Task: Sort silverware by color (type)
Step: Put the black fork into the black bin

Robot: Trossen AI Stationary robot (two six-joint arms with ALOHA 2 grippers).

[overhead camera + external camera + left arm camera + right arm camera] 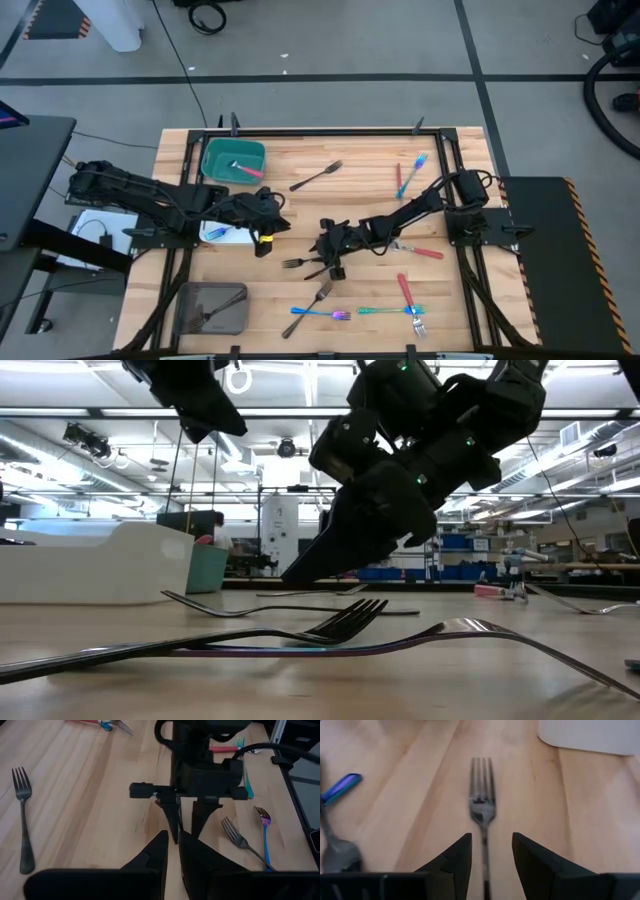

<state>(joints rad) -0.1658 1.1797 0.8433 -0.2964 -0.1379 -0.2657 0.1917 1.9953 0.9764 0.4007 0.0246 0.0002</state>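
A dark grey fork (482,810) lies flat on the wooden table (300,150) near its middle (298,263), tines toward the left edge. My right gripper (491,851) is open just above it. One finger stands on each side of the fork's handle, and I see a gap on both sides. In the low view its fingertips (300,572) hang a little above the table. My left gripper (172,840) hovers shut and empty over the white tray (225,232) at the table's left. More silverware lies scattered: red-handled (405,292), iridescent (320,314), dark (317,176).
A teal tray (234,160) at the far left holds a red-handled piece. A grey tray (210,308) at the near left holds a dark fork. Another dark fork (315,300) lies just nearward of my right gripper. Red and blue pieces (408,172) lie at the far right.
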